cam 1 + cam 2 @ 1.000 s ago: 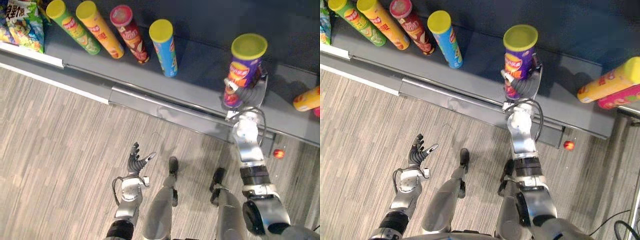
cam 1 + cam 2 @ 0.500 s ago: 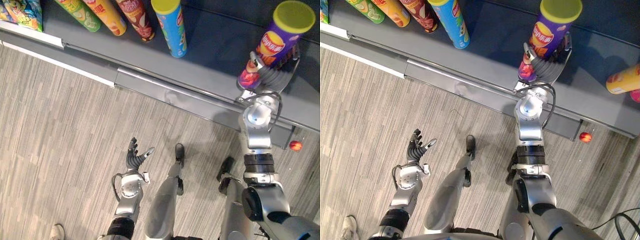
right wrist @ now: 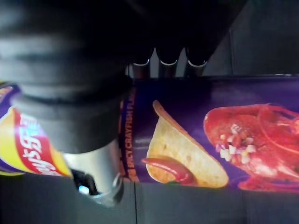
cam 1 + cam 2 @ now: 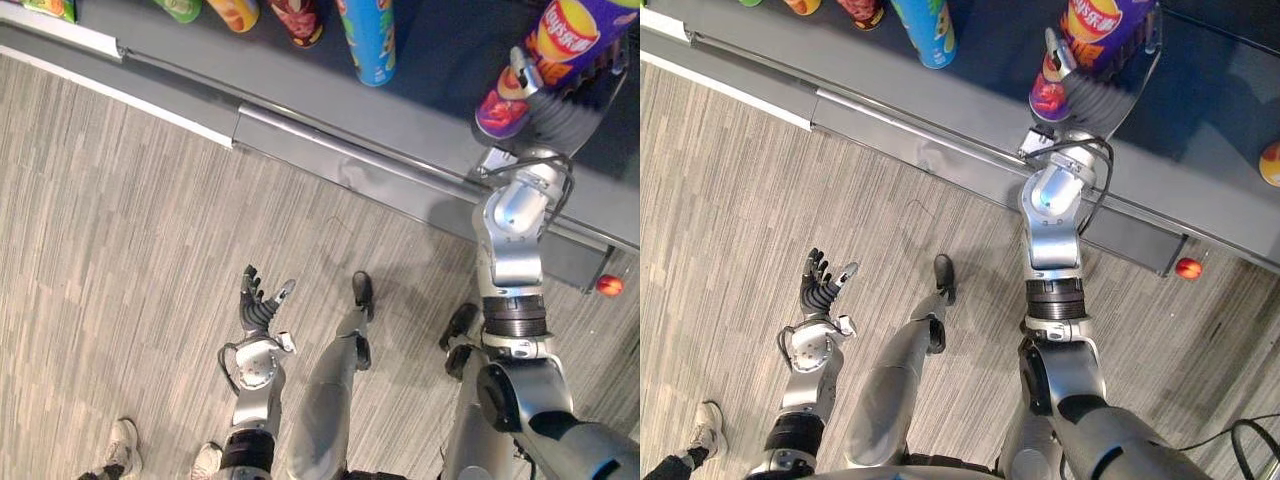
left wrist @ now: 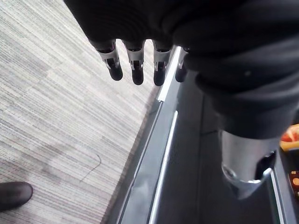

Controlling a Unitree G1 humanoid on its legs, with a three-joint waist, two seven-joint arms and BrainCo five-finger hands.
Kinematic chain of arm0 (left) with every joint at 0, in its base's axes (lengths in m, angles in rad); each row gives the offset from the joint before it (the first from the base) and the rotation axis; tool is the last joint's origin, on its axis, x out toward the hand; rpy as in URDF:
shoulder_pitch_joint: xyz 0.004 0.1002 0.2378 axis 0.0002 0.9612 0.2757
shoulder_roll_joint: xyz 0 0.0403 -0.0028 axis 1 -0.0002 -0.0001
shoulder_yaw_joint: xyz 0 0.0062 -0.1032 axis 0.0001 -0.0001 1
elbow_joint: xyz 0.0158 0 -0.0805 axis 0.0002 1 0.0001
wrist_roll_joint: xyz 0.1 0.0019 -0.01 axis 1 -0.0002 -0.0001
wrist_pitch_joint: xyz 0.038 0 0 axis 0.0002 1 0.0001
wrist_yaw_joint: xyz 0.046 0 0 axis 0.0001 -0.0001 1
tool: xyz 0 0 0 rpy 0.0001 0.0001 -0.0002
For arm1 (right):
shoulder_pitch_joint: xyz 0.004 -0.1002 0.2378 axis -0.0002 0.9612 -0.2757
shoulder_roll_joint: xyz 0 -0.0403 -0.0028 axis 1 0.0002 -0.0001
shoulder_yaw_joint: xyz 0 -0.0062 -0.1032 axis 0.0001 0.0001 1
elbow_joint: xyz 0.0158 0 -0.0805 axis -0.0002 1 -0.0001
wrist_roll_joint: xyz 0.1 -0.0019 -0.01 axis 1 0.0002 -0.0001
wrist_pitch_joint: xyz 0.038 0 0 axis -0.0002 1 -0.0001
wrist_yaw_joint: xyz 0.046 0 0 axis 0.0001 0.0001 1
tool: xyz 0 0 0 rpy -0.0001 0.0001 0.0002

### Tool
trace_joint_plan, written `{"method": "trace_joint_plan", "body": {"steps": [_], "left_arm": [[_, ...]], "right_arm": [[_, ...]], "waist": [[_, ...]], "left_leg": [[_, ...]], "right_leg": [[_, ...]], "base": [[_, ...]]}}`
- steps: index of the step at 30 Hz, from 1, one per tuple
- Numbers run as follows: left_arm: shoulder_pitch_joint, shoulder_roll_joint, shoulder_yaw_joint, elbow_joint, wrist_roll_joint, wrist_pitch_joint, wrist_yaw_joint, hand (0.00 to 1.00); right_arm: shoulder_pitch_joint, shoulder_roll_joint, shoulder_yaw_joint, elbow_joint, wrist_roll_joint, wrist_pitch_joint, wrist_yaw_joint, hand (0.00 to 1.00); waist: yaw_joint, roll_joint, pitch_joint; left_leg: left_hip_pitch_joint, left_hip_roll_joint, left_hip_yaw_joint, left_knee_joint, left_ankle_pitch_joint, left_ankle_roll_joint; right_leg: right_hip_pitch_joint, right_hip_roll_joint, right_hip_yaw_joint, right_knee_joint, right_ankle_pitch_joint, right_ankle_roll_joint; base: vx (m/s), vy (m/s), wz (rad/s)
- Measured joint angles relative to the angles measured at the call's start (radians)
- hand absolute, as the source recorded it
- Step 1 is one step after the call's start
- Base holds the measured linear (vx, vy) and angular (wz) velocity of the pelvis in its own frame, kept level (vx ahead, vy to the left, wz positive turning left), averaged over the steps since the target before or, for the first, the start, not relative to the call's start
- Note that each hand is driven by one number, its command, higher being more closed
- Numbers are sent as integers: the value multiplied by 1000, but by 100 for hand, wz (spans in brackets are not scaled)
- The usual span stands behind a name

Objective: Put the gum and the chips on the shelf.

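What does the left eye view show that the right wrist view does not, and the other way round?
Left eye view, not the wrist view: the open left hand over the floor, a blue can on the shelf, a red ball, a person's shoes. Wrist view, not the eye view: the chip picture on the purple can, seen close. Both: the right hand curled round the purple can.
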Motion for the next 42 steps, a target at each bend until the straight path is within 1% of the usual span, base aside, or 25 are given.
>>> {"method": "trace_joint_plan", "body": {"steps": [1,3,8,12,16,20,27,29,31,33,36,37,40,42], "left_arm": [[2,-1,5,-12,-23,0,0,0],[-1,-5,20,-23,-31,0,0,0],[-1,-8,29,-25,-33,0,-1,0],[-1,-12,30,-44,-33,-1,-1,0],[-1,-39,30,-50,-33,0,-2,0],[-1,-38,30,-51,-34,0,-2,0],[-1,-39,29,-51,-34,0,-2,0],[-1,-39,29,-50,-34,0,-3,0],[-1,-38,27,-51,-34,0,-2,0],[1,-38,20,-51,-34,0,-2,0],[4,-38,10,-51,-34,0,-3,0],[6,-37,4,-51,-34,0,-3,0],[10,-37,-15,-50,-34,0,-3,0],[11,-34,-14,-50,-34,-1,-3,0]], "right_arm": [[-21,-5,1,0,0,0,0,100],[-44,-9,3,0,0,0,0,100],[-78,-50,-2,0,10,0,-2,100],[-106,-60,-5,-1,11,0,-2,100],[-105,-84,-43,15,31,13,-3,100],[-103,-89,-60,28,44,14,-3,100],[-50,-87,-62,65,72,14,-1,100],[-33,-88,-63,65,72,-2,0,100],[-31,-87,-66,67,72,-3,0,100],[-19,-85,-67,67,72,-19,1,100],[-10,-84,-67,67,72,-24,2,100],[-4,-84,-66,67,72,-28,2,100],[9,-84,-68,67,73,-35,1,100],[17,-84,-68,71,79,-50,2,100]], "waist": [[0,0,0],[0,-1,1],[1,-3,2],[0,-3,2],[1,-3,2],[0,-3,2],[0,-3,2],[-1,-3,2],[0,-3,2],[0,-3,2],[1,-3,1],[2,-3,1],[0,-3,1],[0,-3,1]], "left_leg": [[-14,-3,0,5,0,0],[-35,-4,-1,16,0,0],[-66,-9,-5,33,-3,3],[-99,-12,1,46,-9,9],[-121,-13,4,69,-16,14],[-125,-11,7,79,-23,14],[-149,5,34,140,-64,22],[-152,6,35,152,-68,20],[-152,8,40,157,-67,25],[-152,12,42,157,-66,27],[-150,20,45,154,-66,26],[-148,23,47,152,-69,21],[-138,28,57,141,-67,19],[-134,34,64,135,-65,17]], "right_leg": [[-15,-8,-1,13,-7,0],[-33,-14,-4,28,-11,-2],[-54,-26,-16,41,-12,-3],[-88,-36,-15,51,-12,-3],[-101,-42,-15,60,-12,-3],[-104,-42,-15,60,-12,-3],[-114,-41,-7,62,-12,-3],[-114,-41,-5,62,-12,-3],[-115,-40,0,65,-12,-3],[-117,-35,3,65,-12,-4],[-118,-27,7,64,-14,-6],[-118,-24,9,65,-15,-8],[-119,-20,14,65,-16,-10],[-119,-17,14,64,-17,-11]], "base": [[1,-29,6],[-8,-29,10],[5,-16,8],[0,0,0],[6,-6,3],[8,-8,-2],[19,-6,-9],[43,1,-2],[37,-6,-4],[32,-18,-4],[13,-31,-7],[0,-41,-6],[-1,-41,-6],[3,-41,-3]]}}
